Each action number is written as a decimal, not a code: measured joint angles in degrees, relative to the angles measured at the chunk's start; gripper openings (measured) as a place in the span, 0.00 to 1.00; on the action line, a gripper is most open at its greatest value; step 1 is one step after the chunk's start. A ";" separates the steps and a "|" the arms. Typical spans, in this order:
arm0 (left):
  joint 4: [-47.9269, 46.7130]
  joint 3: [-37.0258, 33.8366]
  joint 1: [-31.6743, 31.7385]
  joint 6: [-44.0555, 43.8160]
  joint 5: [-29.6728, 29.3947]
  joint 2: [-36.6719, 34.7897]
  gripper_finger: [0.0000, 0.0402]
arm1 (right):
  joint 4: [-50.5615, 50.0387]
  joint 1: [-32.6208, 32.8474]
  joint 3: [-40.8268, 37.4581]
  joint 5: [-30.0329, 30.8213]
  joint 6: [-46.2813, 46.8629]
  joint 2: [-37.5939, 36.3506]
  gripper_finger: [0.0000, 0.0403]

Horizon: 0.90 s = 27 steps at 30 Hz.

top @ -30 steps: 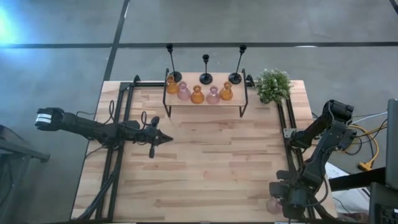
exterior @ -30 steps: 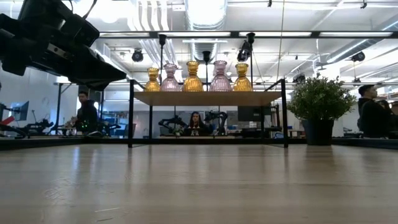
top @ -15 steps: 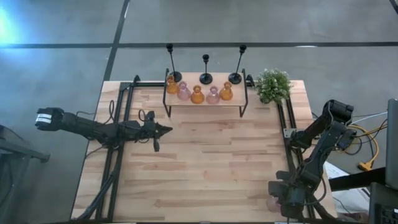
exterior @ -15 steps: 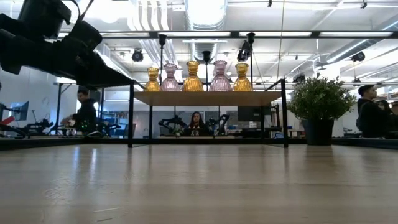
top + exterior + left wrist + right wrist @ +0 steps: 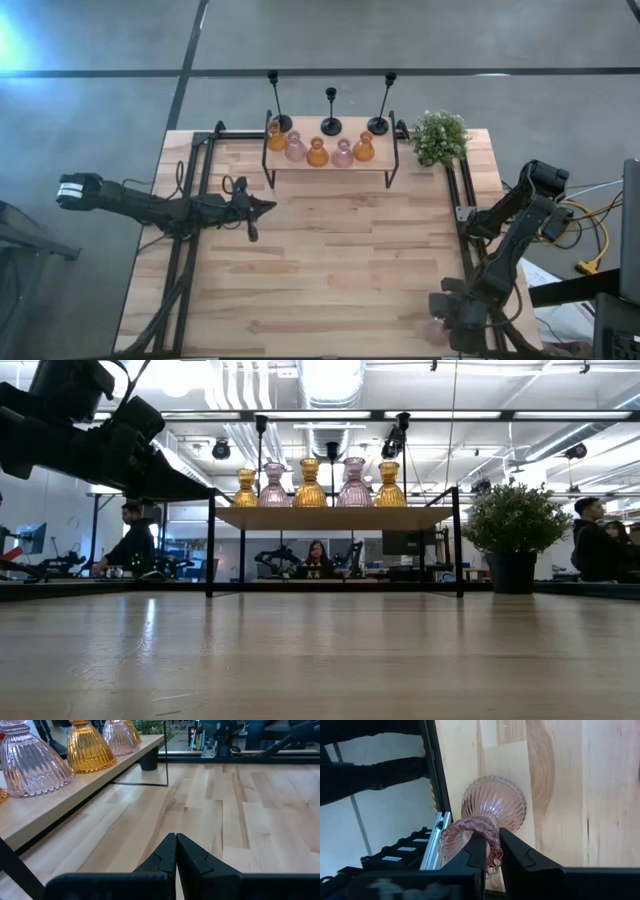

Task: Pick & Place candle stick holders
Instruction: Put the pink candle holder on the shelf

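Five glass holders [image 5: 317,151], three amber and two pink, line the shelf [image 5: 330,163]; three black holders [image 5: 330,112] stand behind. The right gripper [image 5: 492,851] pinches a sixth, pink holder [image 5: 487,819]; the left gripper [image 5: 176,851] is closed, empty. No legible writing.

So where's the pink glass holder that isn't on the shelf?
The pink holder is at the table's near right corner, beside the black rail, gripped at its rim by the right gripper.

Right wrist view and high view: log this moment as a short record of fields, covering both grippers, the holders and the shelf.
right gripper: shut on the rim of a pink ribbed glass candle holder, at the table's near right corner
left gripper: shut, empty, above the table in front of the shelf's left end
black-legged wooden shelf: carries five squat glass holders, amber and pink alternating
tall black metal candlestick holders: three, on the shelf, behind the glass holders
small green potted plant: right of the shelf
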 joint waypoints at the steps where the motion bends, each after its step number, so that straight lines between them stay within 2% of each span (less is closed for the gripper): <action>1: -0.03 0.00 0.00 0.00 0.00 -0.01 0.03 | 0.01 -0.65 0.00 -0.78 -0.23 0.00 0.05; 5: -0.01 0.00 0.00 0.00 0.00 -0.02 0.03 | -0.88 -4.84 1.12 -3.57 -4.40 -0.49 0.05; 10: -0.01 0.00 0.00 0.00 0.02 -0.01 0.03 | -5.07 -15.16 5.71 -6.19 -12.31 -2.52 0.05; 17: -0.05 0.00 0.00 0.00 0.02 0.00 0.03 | -16.12 -36.35 18.10 -6.02 -28.00 -2.56 0.05; 23: -0.07 0.00 -0.02 0.00 0.02 0.00 0.03 | -24.64 -55.75 29.92 -5.28 -37.99 -2.49 0.05; 27: -0.09 0.00 -0.01 0.00 0.02 0.00 0.03 | -29.76 -66.30 36.99 -5.11 -43.38 -2.51 0.05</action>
